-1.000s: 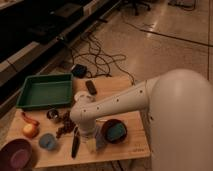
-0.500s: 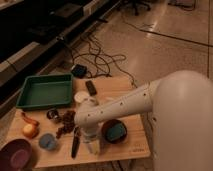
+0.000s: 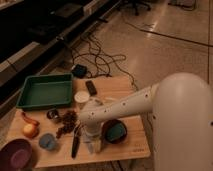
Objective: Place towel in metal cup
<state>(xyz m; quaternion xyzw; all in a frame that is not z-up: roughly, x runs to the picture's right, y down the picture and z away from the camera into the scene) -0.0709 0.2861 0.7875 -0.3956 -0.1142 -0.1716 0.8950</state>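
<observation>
Arm has edged slightly right and lower in frame since the earlier view. Gripper (image 3: 90,134) hangs at lower centre, down over the towel (image 3: 95,148), a pale patch near the table's front edge. Whether it grips cannot be told. Metal cup (image 3: 51,114) sits further up-left, beyond the dark tool (image 3: 75,145). Judgement: lift clear first, pass above the tool, lower the bunched cloth into the cup's small mouth. No legible writing anywhere.

Table (image 3: 122,90) is matt light wood. Green tray (image 3: 45,91) and white cup (image 3: 81,97) look like smooth plastic, metal cup (image 3: 52,114) shiny. Arm shell (image 3: 185,115) is smooth, faintly glossy white plastic; hand (image 3: 92,142) hangs low over the table's front part, finish unclear.
</observation>
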